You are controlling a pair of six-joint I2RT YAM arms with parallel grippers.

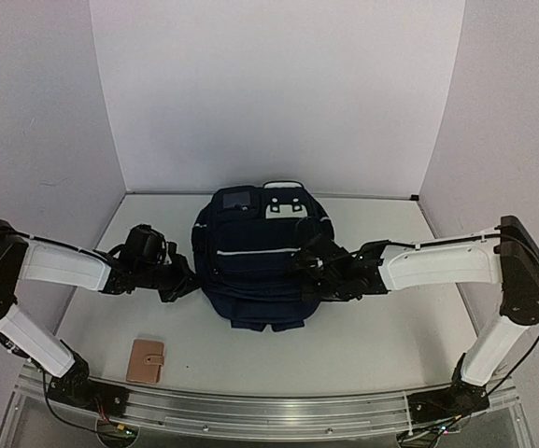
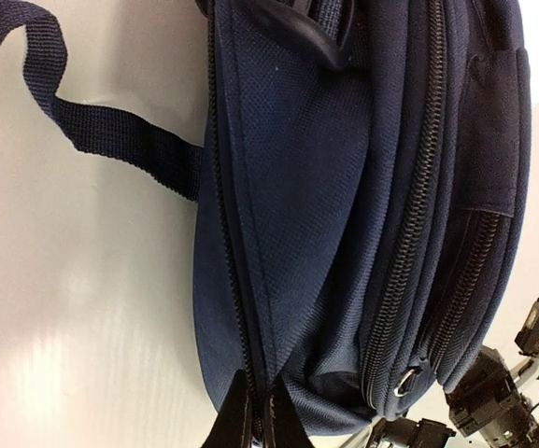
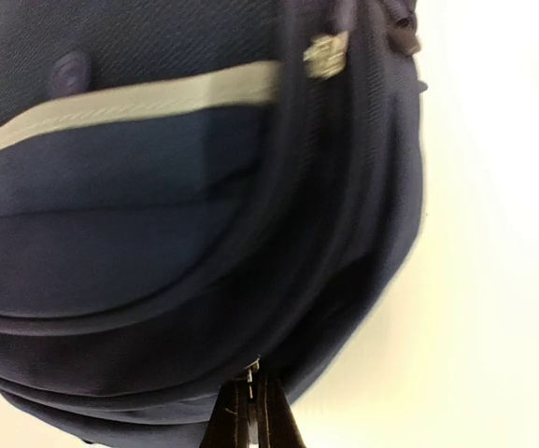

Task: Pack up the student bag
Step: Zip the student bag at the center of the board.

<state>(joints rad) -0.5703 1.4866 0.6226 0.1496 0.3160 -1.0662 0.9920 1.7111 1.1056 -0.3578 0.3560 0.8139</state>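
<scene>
One student bag [image 1: 250, 266] lies flat at mid-table [image 1: 372, 345]. One brown wallet [image 1: 146, 360] lies near the front-left, well apart from it. Two grippers noted: left gripper [image 2: 255, 422] jaws pinched together on the bag's side seam; right gripper [image 3: 250, 415] jaws together on its opposite zipper edge

No lettering, number or brand name can be read in any view. The white patches [image 1: 285, 207] near the top of the student bag [image 1: 250, 266] carry only dark marks too small to make out. In the right wrist view a small metal zip tag [image 3: 325, 54] is blurred beyond reading. A round mark [image 3: 68, 70] pressed into the navy fabric above the grey stripe [image 3: 129, 98] shows nothing legible. The brown wallet [image 1: 146, 360] on the desk [image 1: 362, 345] shows a plain face.
</scene>
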